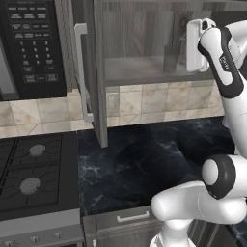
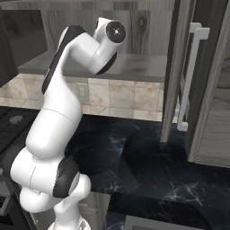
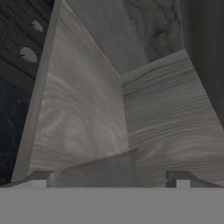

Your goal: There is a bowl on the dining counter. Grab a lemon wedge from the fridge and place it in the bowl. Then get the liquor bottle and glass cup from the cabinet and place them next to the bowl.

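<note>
While the cabinet point(image 1: 144, 67) is standing with its door swung wide, the arm is reaching up into the opening, and the gripper point(image 3: 111, 177) is facing the wood-grain interior with its two dark tips spread far apart and nothing between them. Judging by this, the robot is working on the cabinet stage of the task: fetching the glass cup and the liquor bottle. Neither is in hand yet, so carrying both to the dining counter and setting them beside the bowl is still ahead. Whether the lemon wedge has already gone into the bowl cannot be judged from these views.

The glass cup point(image 1: 170, 59) is showing in the left base view as a small, see-through, dark grey tumbler standing upright on the cabinet shelf, just beside the white hand. The liquor bottle cannot be made out.

The cabinet is matte grey wood with wavy grain on its shelf, walls and back, and its door point(image 1: 95, 72) is carrying a long silver bar handle point(image 1: 82, 72). Below it a glossy black marbled worktop point(image 1: 144, 164) is meeting a beige tiled backsplash point(image 1: 144, 103). A black microwave point(image 1: 34, 46) with a keypad is hanging to the left, above a dark stove point(image 1: 34, 173) with round burners.
</note>
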{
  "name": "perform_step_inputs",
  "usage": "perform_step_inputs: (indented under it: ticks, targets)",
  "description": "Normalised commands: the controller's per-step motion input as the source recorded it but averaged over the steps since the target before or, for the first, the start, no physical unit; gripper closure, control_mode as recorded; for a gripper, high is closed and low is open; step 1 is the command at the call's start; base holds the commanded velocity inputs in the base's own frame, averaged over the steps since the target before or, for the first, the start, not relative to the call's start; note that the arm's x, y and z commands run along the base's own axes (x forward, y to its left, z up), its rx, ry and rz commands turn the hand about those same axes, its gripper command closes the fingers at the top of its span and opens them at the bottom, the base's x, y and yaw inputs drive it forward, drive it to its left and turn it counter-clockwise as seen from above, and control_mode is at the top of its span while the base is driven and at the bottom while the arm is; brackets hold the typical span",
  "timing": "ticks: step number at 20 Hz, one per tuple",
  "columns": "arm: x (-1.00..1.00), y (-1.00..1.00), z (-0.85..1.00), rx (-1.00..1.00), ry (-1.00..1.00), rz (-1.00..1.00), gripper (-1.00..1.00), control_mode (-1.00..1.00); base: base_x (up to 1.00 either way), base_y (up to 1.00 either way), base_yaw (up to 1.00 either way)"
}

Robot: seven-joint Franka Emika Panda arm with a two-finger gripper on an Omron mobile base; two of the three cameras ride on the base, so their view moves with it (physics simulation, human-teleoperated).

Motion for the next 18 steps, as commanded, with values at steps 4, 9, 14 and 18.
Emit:
perform_step_inputs:
  ticks: [4,9,14,18]
  targets:
    - [0.2,0.0,0.0,0.0,0.0,0.0,-1.0,-1.0,0.0,0.0,0.0]
    - [0.23,0.0,-0.02,0.0,0.0,0.0,-1.0,-1.0,0.0,0.0,0.0]
    - [0.24,0.0,-0.09,-0.02,0.0,0.0,-1.0,-1.0,0.0,0.0,0.0]
    - [0.19,0.0,-0.12,-0.03,0.0,0.0,-1.0,-1.0,0.0,0.0,0.0]
